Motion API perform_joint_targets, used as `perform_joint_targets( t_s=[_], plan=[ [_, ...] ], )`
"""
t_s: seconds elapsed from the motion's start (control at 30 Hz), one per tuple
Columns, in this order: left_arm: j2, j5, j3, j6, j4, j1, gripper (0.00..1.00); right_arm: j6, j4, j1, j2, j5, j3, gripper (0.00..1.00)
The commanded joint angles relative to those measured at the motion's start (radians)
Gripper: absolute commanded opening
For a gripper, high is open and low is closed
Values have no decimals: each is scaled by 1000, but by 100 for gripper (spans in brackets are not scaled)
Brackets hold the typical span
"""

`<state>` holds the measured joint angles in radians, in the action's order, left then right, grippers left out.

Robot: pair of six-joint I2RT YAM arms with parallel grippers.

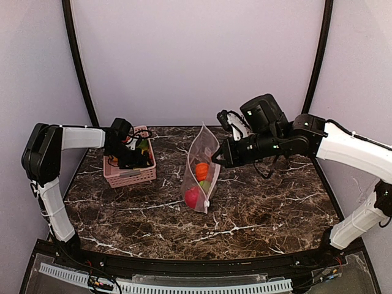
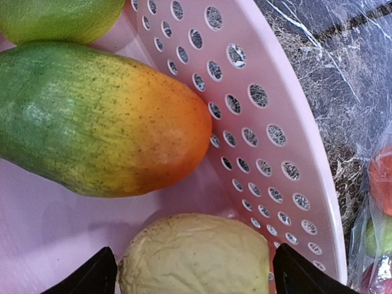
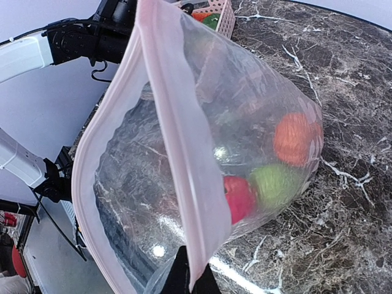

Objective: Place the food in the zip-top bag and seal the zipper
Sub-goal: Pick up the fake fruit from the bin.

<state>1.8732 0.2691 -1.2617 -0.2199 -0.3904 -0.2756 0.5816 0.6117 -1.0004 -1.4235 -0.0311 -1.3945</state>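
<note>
Pink slotted basket sits at the left of the marble tabletop w/ the left gripper dipped into it. Mid-table the zip-top bag stands on edge, held by its right side by the right gripper, and approx three pcs of food show inside: orange, green, red. Left wrist view: fingers wide apart, one each side of a pale yellow wrinkled fruit, just beside it, can't tell if they touch. A green-to-orange mango and a green fruit lie further in the basket, so at least three pcs aren't bagged. Right wrist view: that arm's fingers are pinched tight on the bag's edge at the bottom of frame. The zipper strip runs away from them, w/ the two lips well apart and the mouth gaping. I'd reckon loading is roughly half done: some pcs in, basket not emptied, sealing not begun.
</note>
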Motion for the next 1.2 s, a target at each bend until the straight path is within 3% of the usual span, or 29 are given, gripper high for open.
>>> perform_joint_targets(
  t_s=[0.0, 0.23, 0.63, 1.03, 1.17],
  plan=[
    [1, -1, -19, 7, -21, 7, 87, -3, -48, 5, -10, -11, 3, 0],
    [-15, 13, -14, -2, -15, 21, 75, 4, -50, 5, -5, -10, 9, 0],
    [-75, -18, 17, -9, 18, 27, 69, 11, -54, 5, -8, -10, 14, 0],
    [-302, -110, 149, -22, 174, 47, 66, 11, -58, 5, -17, -14, 11, 0],
    [-390, -72, 191, -41, 221, 46, 66, 11, -58, 5, -22, -18, 5, 0]
  ],
)
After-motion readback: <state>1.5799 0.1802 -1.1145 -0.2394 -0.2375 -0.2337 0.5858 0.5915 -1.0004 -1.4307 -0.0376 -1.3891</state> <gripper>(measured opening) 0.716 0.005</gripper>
